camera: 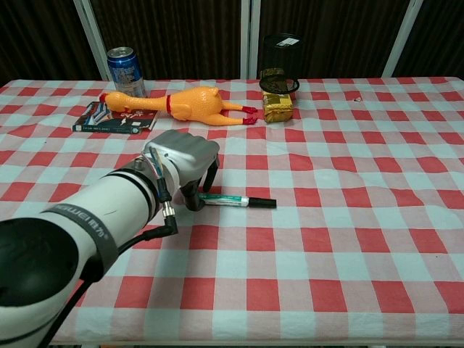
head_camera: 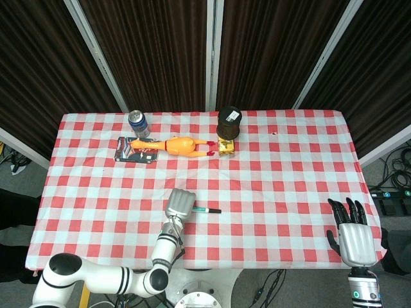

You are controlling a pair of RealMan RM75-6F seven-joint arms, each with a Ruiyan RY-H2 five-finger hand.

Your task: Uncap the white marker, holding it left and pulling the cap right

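The white marker with green print and a black cap lies flat on the red-and-white checked tablecloth, near the table's middle, its cap end pointing to 3 o'clock. The cap is on the barrel. The left hand sits at the marker's 9 o'clock end, fingers curled down over the barrel's tail; the fingertips appear to touch or pinch the barrel, though the chest view does not settle whether it is actually gripped. In the head view the same left hand covers that end of the marker.

The right hand hangs off the table edge at roughly 4 o'clock from the marker, well apart from it, fingers spread and holding nothing.

At 12 o'clock from the marker lies a yellow rubber chicken. At its head lies a dark flat booklet, with a blue drink can behind. At the chicken's feet are a small gold foil block and a black mesh cup.
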